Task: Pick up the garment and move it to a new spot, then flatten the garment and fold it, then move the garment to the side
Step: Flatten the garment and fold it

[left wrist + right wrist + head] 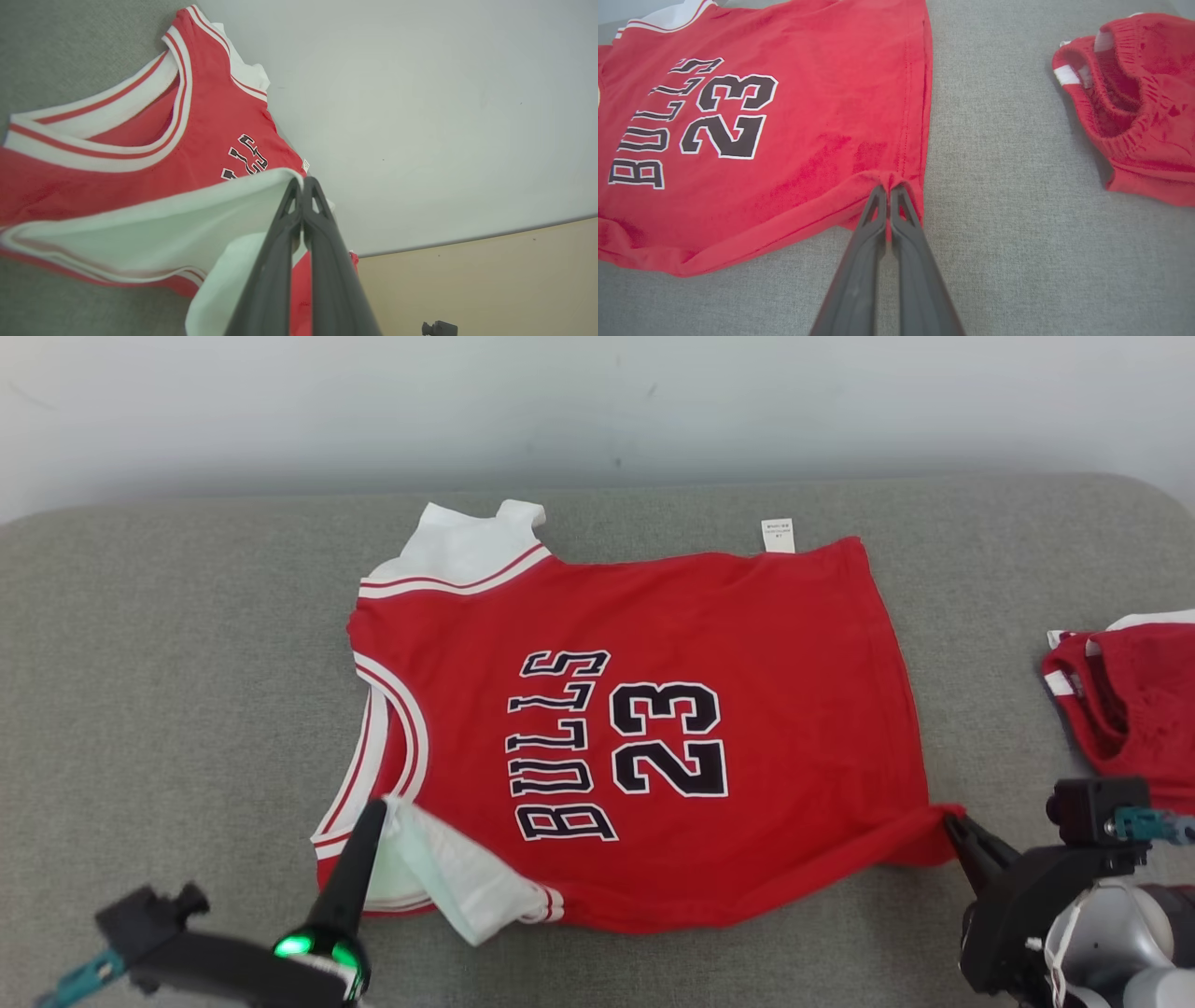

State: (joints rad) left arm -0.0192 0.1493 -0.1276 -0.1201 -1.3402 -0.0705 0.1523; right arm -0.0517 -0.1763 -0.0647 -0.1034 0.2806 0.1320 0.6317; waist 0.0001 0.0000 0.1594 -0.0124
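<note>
2 near corners of the jersey (794, 709), flat on the cushion (168, 691), are pinched: your left gripper (376, 810) clamps the near-left white sleeve (453, 877), your right gripper (952, 821) the near-right hem (920, 835). That paired hold likely lets you fold the near edge evenly away.

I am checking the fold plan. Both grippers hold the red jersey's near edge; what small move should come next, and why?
Probably raise both grippers slightly together and begin carrying the near edge toward the far one. The left gripper is shut on the white sleeve, the right gripper on the hem corner, and the jersey lies mostly flat, so folding seems ready.
</note>
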